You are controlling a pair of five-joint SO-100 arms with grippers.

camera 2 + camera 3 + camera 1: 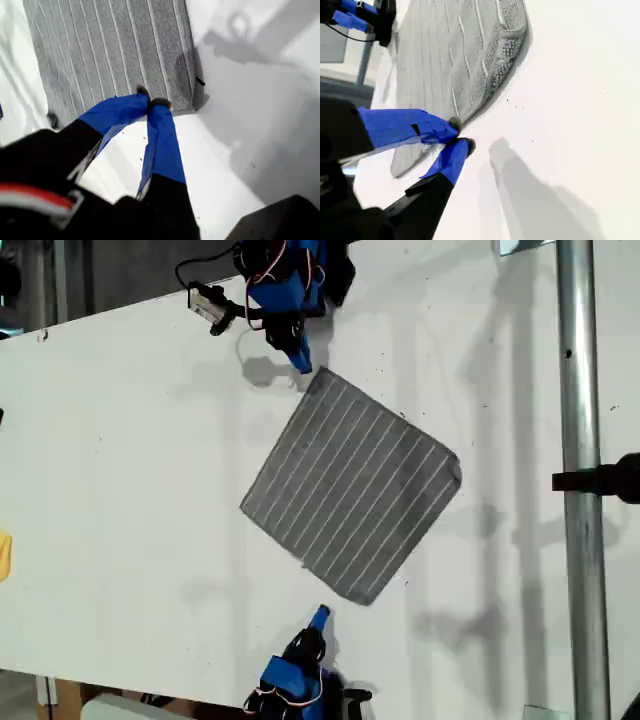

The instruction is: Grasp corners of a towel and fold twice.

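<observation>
Closest in: my first tool [152, 104], blue fingers drawn together to a point with nothing between them. In the exterior view it sits at the bottom edge [320, 615], just off the towel's [350, 485] lowest corner [365, 595], not touching.

My second tool [461, 134] is at the top of the exterior view [303, 365], right beside the opposite corner [320, 377]. Its tips are nearly together above the table, clear of the cloth edge. No fabric is pinched.

The towel lies flat on the white table [130, 490], turned like a diamond, single layer, no fold made. It's around the middle of the table, between the two arms.

Why this setup, my read: the diamond orientation puts one corner at each arm, so each tool gets a corner on its own side without reaching across.

Next, probably: open both tools, drop onto the corners, pinch. Thin edge flat on the table, so the lower finger may slide over it instead of under.
</observation>
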